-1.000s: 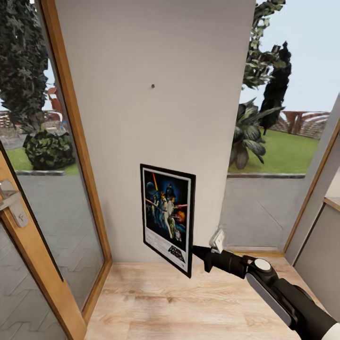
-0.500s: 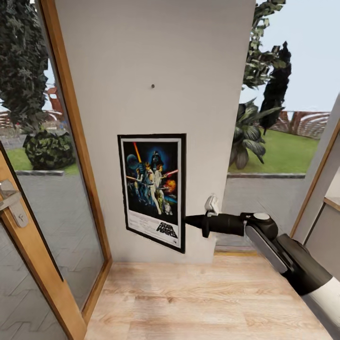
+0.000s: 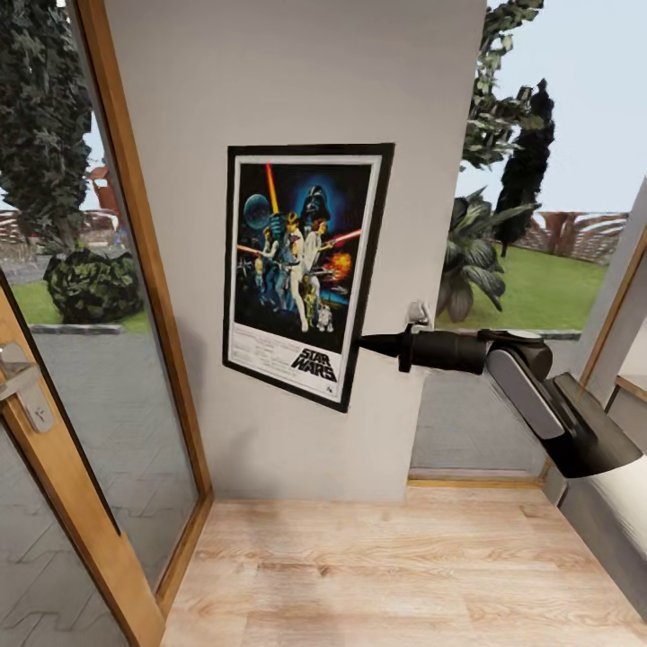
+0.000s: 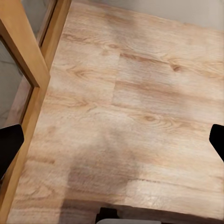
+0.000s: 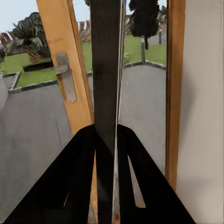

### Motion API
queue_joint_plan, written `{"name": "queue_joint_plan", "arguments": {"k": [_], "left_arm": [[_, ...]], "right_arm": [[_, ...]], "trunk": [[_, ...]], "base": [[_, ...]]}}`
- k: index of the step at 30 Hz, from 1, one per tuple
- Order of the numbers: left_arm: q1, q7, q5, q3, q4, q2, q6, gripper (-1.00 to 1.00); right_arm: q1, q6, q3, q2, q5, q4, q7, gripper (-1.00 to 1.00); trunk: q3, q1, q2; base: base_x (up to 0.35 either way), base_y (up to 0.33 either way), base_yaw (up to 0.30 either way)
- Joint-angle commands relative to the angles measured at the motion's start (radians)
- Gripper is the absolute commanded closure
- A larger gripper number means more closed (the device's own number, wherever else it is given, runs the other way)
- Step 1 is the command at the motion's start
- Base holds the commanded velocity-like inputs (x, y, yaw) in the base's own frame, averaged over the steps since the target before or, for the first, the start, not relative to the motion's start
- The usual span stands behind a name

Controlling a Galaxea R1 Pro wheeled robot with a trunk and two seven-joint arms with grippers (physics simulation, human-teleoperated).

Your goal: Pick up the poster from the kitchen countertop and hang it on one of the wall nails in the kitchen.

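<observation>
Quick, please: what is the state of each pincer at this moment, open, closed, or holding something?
Left pincer: open, holding nothing, above the wooden floor.
Right pincer: closed on the edge of the poster.

Poster (image 3: 301, 270): seen only edge-on in the right wrist view, artwork hidden there.
Right tool (image 3: 361, 341): tips hidden behind the poster's right edge in the head view.
Left tool (image 4: 112, 144): fingers cut off by the picture's sides.
Door handle (image 3: 22, 382): cropped at the frame edge.
</observation>
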Motion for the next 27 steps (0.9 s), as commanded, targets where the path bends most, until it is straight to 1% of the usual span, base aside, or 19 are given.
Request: {"name": "queue_joint_plan", "arguments": {"k": [1,3,5,6,8,9,12,14,15,19,27], "left_arm": [[0.0,-0.006,0.005,0.002,-0.001,0.0,0.0,-1.0],[0.0,-0.006,0.006,0.002,-0.002,0.0,0.0,-1.0],[0.0,-0.006,0.006,0.002,-0.004,0.0,0.0,-1.0],[0.0,-0.006,0.006,0.002,-0.004,0.0,0.0,-1.0],[0.0,-0.006,0.006,0.002,-0.005,0.0,0.0,-1.0],[0.0,-0.006,0.006,0.002,-0.006,0.0,0.0,-1.0],[0.0,-0.006,0.006,0.002,-0.007,0.0,0.0,-1.0],[0.0,-0.007,0.006,0.002,-0.007,0.0,0.0,-1.0],[0.0,-0.007,0.006,0.002,-0.008,0.0,0.0,-1.0],[0.0,-0.007,0.006,0.002,-0.009,0.0,0.0,-1.0],[0.0,-0.007,0.006,0.002,-0.009,0.0,0.0,-1.0]], "right_arm": [[-0.01,0.011,-0.002,-0.001,-0.013,0.001,0.0,1.0],[-0.024,0.026,-0.007,-0.001,-0.023,0.001,0.0,1.0],[-0.047,0.069,-0.013,-0.001,-0.034,0.001,0.007,1.0],[-0.053,0.076,-0.014,-0.001,-0.036,0.001,0.013,1.0],[-0.061,0.088,-0.015,-0.001,-0.037,0.001,0.031,1.0],[-0.067,0.095,-0.016,-0.001,-0.038,0.001,0.051,1.0],[-0.074,0.104,-0.017,-0.001,-0.038,0.001,0.08,1.0],[-0.077,0.106,-0.017,-0.001,-0.037,0.002,0.088,1.0],[-0.088,0.109,-0.017,-0.001,-0.035,0.003,0.094,1.0],[-0.103,0.11,-0.017,-0.002,-0.035,0.004,0.095,1.0],[-0.107,0.108,-0.017,-0.003,-0.035,0.0,0.097,1.0]], "trunk": [[0.0,0.0,0.0],[0.0,0.0,0.0],[0.0,0.0,0.0],[0.0,0.0,0.0],[0.0,0.0,0.0],[0.0,0.0,0.0],[0.0,0.0,0.0],[0.0,0.0,0.0],[0.0,0.0,0.0],[0.0,0.0,0.0],[0.0,0.0,0.0]], "base": [[0.0,0.0,0.0],[0.0,0.0,0.0],[0.0,0.0,0.0],[0.0,0.0,0.0],[0.0,0.0,0.0],[0.0,0.0,0.0],[0.0,0.0,0.0],[0.0,0.0,0.0],[0.0,0.0,0.0],[0.0,0.0,0.0],[0.0,0.0,0.0]]}}
